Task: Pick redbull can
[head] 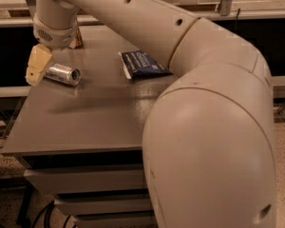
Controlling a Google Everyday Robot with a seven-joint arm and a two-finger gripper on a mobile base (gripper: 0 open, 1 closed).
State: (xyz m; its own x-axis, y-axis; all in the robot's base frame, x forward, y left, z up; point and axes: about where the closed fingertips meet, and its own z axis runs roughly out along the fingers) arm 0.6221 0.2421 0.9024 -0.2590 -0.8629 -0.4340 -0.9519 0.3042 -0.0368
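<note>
Silver metal identifies the redbull can, which lies on its side near the far left corner of the grey table. Its long axis runs roughly left to right with a slight slant, and the shiny circular end faces right and toward the near side. The can rests directly on the table surface.

The gripper is positioned near the left end of the can, close to the left edge of the table. One tan finger is visible, angled downward and to the left, and it sits near the left end of the can (contact cannot be confirmed from this view). The second finger is not visible, so whether the fingers are spread or pressed together cannot be determined. The can remains on the table and is not lifted.

The cream arm descends from the top of the view to the wrist above the gripper, and its large elbow section fills the near right portion of the scene.

A dark blue packet lies flat on the table to the right of the can, well apart from it, partly covered at its right side by the arm. A small brown object stands behind the wrist at the far side of the table, mostly hidden.
</note>
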